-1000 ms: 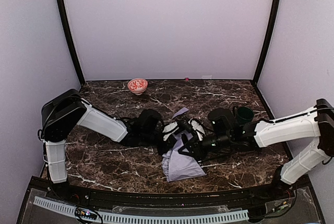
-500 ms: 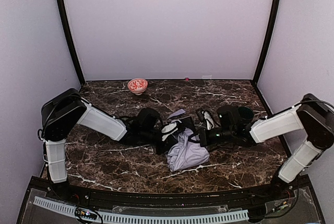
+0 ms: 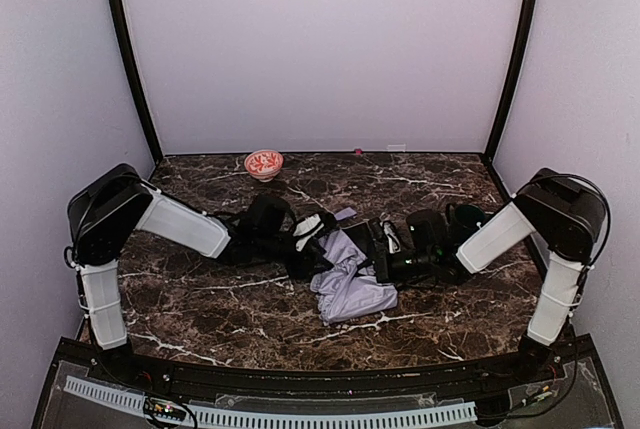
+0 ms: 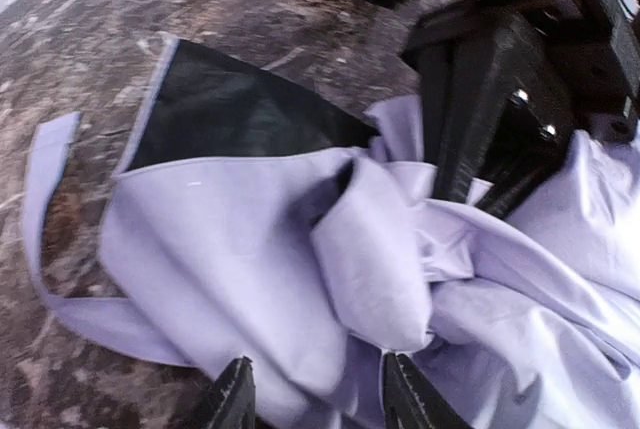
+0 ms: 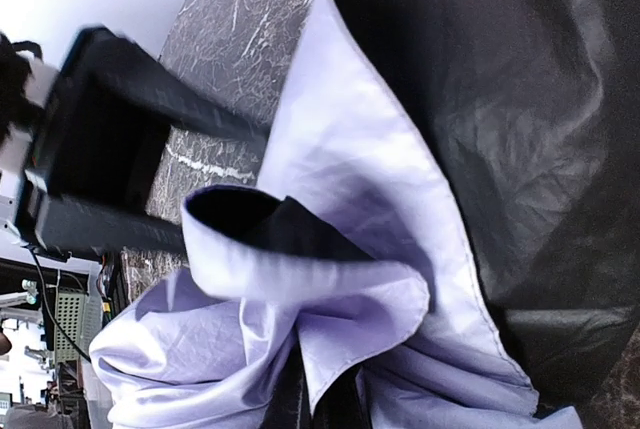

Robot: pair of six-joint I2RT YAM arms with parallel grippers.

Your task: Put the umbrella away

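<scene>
From above, you see the umbrella (image 3: 350,284) lying as a crumpled lavender heap on the marble table (image 3: 200,299), near the middle, between the two arms. Both reach in low from opposite sides. The left gripper (image 3: 316,239) is at the heap's far-left edge and the right gripper (image 3: 378,249) at its right edge, so the cloth can be worked from two ends at once. The red bowl (image 3: 264,163) stands well apart at the back, out of the way

At the left wrist, your fingers (image 4: 236,399) stand spread, with a soft fold of lavender fabric bulging between and just beyond them; nothing is clamped there. A panel of black lining (image 4: 230,114) lies turned up on the marble, which tells you the canopy is loose, not wrapped. The right arm's black jaws come down into the cloth opposite

At the right wrist, the jaws are pressed together at the bottom edge and the folds run into them, so I judge they pinch a pleat of the canopy. That anchors the cloth while your left side is free to take a new hold. The gathering looks about midway to me. Shaft, handle and strap cannot be made out, so find them before you wrap. Thin fabric may slip from the pinch
</scene>
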